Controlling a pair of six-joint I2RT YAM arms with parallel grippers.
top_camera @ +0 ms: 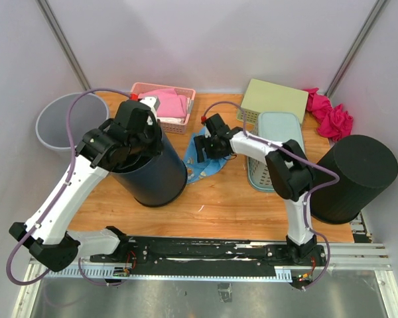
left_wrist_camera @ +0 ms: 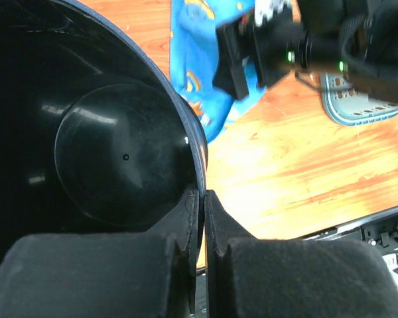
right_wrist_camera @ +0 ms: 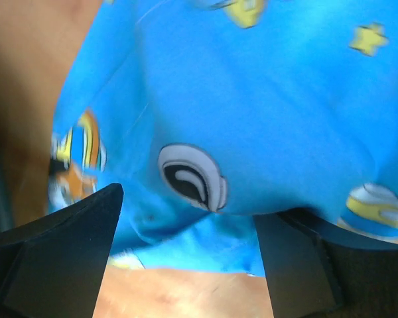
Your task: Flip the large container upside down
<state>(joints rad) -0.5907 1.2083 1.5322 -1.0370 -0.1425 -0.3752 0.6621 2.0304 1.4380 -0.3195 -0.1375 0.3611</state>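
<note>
One big dark round plastic bin (top_camera: 156,175) looks stiff, light, slippery. Left pincer (left_wrist_camera: 202,202) is clamped on its rim (left_wrist_camera: 199,152), a good hold; right pincer (right_wrist_camera: 186,222) hangs apart.

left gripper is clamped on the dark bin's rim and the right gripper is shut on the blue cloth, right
Not quite. The right gripper is open: the right wrist view shows its jaws standing wide apart over the blue cloth. The left gripper is indeed clamped on the rim of the dark bin.
</note>
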